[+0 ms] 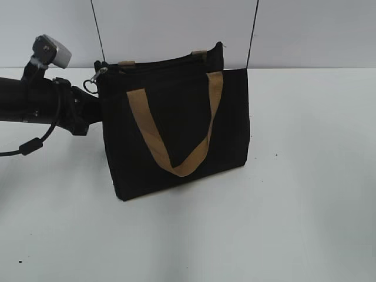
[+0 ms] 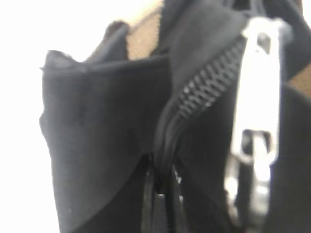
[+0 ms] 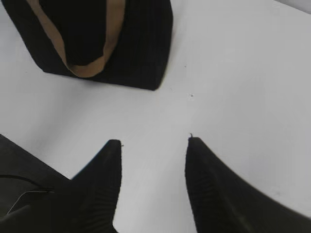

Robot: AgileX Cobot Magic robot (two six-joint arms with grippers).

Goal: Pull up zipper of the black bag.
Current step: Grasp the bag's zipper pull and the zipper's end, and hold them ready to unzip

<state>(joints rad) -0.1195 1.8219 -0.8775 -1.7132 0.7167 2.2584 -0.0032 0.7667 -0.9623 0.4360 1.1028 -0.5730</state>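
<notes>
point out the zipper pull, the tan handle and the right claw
zipper pull (image 2: pixel 257 97): left wrist view, on its silvery tab
tan handle (image 1: pixel 182 167): exterior view, bottom of the loop
right claw (image 3: pixel 154 145): right wrist view, between open fingertips

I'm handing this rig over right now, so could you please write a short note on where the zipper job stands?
Left gripper: at the black bag's upper left corner, by the silvery zipper pull; whether it grips is hidden.
Right gripper: open, empty, above the white table, clear of the bag.
Bag: upright, tan handle hanging down its front.
Done: left arm has reached the pull.
Left: confirm the grip, then draw the zipper along the top edge.
</notes>
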